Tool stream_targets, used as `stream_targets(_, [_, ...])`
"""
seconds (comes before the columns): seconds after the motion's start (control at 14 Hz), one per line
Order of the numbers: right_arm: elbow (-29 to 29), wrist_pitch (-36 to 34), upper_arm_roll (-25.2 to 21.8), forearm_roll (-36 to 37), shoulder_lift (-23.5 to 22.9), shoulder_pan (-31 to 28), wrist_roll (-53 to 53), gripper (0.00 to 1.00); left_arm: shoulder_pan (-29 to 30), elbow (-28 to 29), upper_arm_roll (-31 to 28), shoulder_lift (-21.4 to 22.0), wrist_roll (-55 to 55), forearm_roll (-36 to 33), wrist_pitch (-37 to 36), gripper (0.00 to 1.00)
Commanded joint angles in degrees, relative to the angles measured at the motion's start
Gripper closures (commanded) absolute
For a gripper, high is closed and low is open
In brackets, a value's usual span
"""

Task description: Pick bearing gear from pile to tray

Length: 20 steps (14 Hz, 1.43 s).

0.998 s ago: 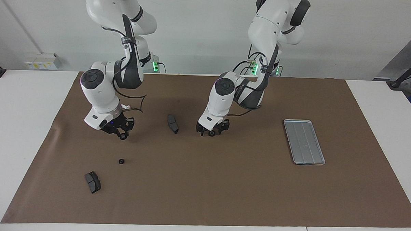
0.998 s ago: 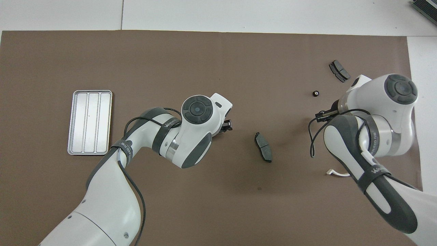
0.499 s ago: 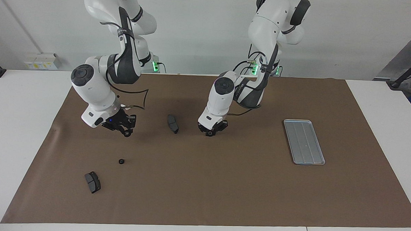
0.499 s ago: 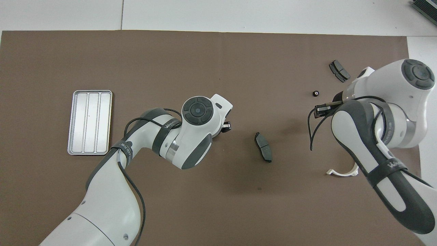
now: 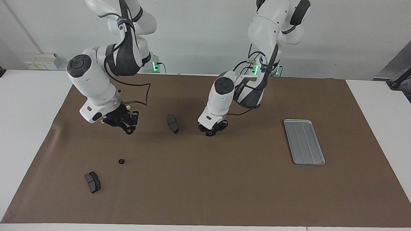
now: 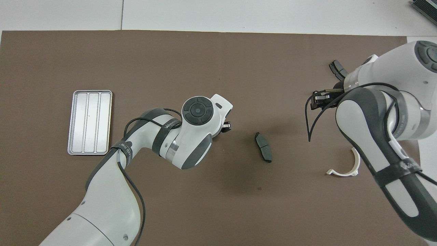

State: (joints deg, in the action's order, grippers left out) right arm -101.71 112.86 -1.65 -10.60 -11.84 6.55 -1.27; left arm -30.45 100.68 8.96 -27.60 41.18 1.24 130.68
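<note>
My left gripper (image 5: 210,131) is down on the brown mat near the table's middle, shut on a small black bearing gear; in the overhead view only its tips (image 6: 225,127) show under the wrist. Over the mat toward the right arm's end hangs my right gripper (image 5: 129,129) (image 6: 319,97), shut with another small dark gear at its tips. A loose gear (image 5: 121,161) lies on the mat beneath it, farther from the robots. The silver tray (image 5: 303,142) (image 6: 89,122) holds nothing and lies toward the left arm's end.
One dark pad piece (image 5: 172,124) (image 6: 263,147) lies between the two grippers. Another pad (image 5: 92,182) (image 6: 338,68) lies beside the loose gear, partly covered by the right arm from above. A white half-ring bracket (image 6: 344,169) rests close to the robots.
The left gripper closed on the gear that lay between its open fingers. The right arm lifted a little and swung its wrist outward, uncovering the white half-ring.
</note>
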Motion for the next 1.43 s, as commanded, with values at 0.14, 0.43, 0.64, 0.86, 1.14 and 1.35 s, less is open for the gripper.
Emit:
stream_targets(0.14, [2.04,-0.10,2.27,-1.97,0.15,3.28,-12.50,1.00,4.50,-4.71,-0.26,1.41,-2.31,-0.36,-5.78,1.00])
stream_targets(0.43, [0.38,9.28,2.27,-1.97,-1.77,9.61,-21.82,1.00,13.99,-4.45,-0.17,5.53,-17.92,2.53,-11.74,1.00])
stream_targets(0.64, [-0.06,17.89,2.27,-1.88,-5.02,15.67,-31.04,1.00,23.30,-3.57,-0.43,6.95,-34.53,3.16,-15.80,1.00])
stream_targets(0.86, [-0.41,25.20,2.27,-1.62,-8.37,22.09,-40.98,1.00,31.66,0.12,-0.70,8.26,-50.45,3.07,-14.66,1.00])
stream_targets(1.14, [-0.50,31.71,2.01,0.30,-14.51,28.94,-47.93,0.98,36.77,5.56,-0.96,10.28,-55.94,2.54,-12.30,1.00])
stream_targets(1.35, [-2.52,32.07,2.00,5.05,-15.14,29.40,-49.00,0.93,37.83,12.50,-1.05,12.22,-55.77,2.54,-5.72,1.00])
